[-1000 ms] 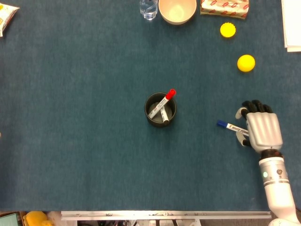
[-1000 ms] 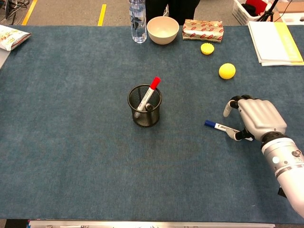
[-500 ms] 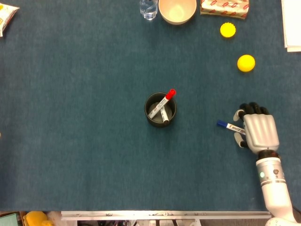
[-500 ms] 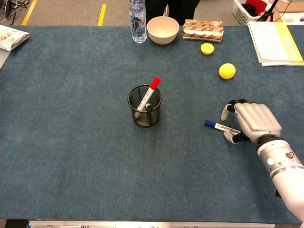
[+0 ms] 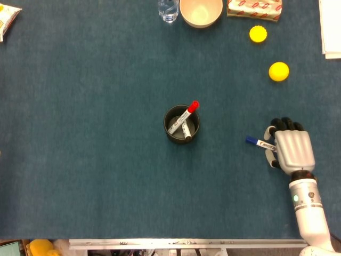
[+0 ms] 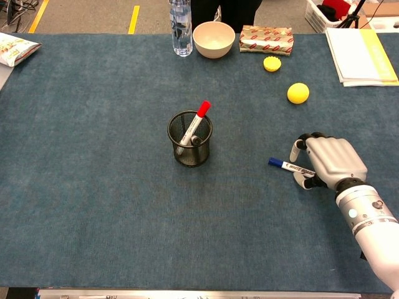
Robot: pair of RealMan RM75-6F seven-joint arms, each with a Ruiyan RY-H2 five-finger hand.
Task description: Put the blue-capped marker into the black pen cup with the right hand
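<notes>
You can see dark print on the blue-capped marker (image 6: 290, 166) barrel just beside the right hand (image 6: 330, 162) | it reads "WHITE BOARD" | nothing else legible.

Table cloth (image 6: 93, 187): dark blue. Cup (image 6: 189, 138): black mesh. Marker (image 6: 288, 166): white, blue cap. Ball (image 6: 298, 93): yellow. Bowl (image 6: 214, 39): cream. Hand (image 6: 329, 161): grey, black finger joints.

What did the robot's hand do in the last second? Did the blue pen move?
The right hand slid a little toward the robot and is still open at the back end of the blue-capped marker. The marker has hardly moved and still lies on the table. The black pen cup, with its red-capped marker, stayed put.
</notes>
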